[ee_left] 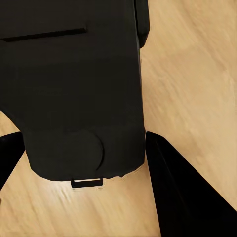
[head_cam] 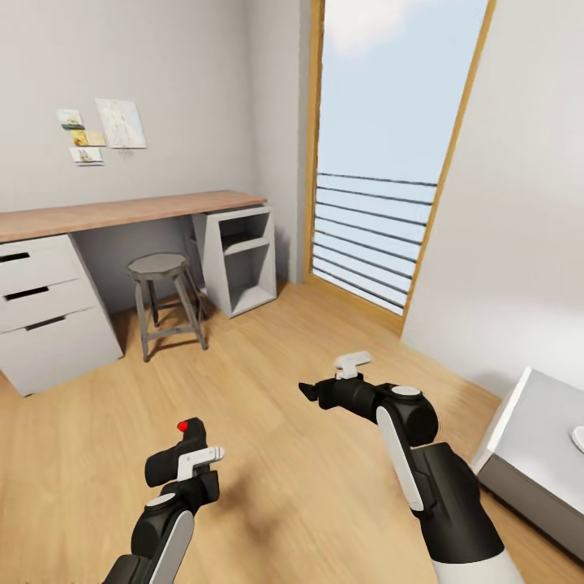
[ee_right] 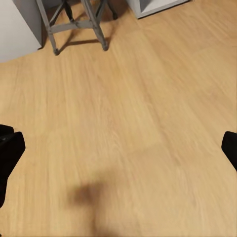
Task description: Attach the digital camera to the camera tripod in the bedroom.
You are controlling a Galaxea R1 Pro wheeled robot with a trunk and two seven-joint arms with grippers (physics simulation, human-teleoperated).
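My left gripper (head_cam: pixel 193 472) is shut on the digital camera (head_cam: pixel 172 461), a small black box with a red button (head_cam: pixel 183 425) on top, held above the wood floor at the lower left of the head view. In the left wrist view the camera's black body (ee_left: pixel 74 84) sits between the dark fingers (ee_left: pixel 190 197). My right gripper (head_cam: pixel 310 392) hangs over the floor in the middle of the head view, open, its fingertips (ee_right: pixel 9 153) far apart with nothing between them. The camera tripod is out of view.
A wood-topped desk (head_cam: pixel 122 209) with white drawers (head_cam: pixel 40 312) and a grey shelf unit (head_cam: pixel 240 259) runs along the far wall, a round stool (head_cam: pixel 162 276) under it. A tall window with a railing (head_cam: pixel 377 211) stands ahead. A white bed corner (head_cam: pixel 535 438) lies at the right.
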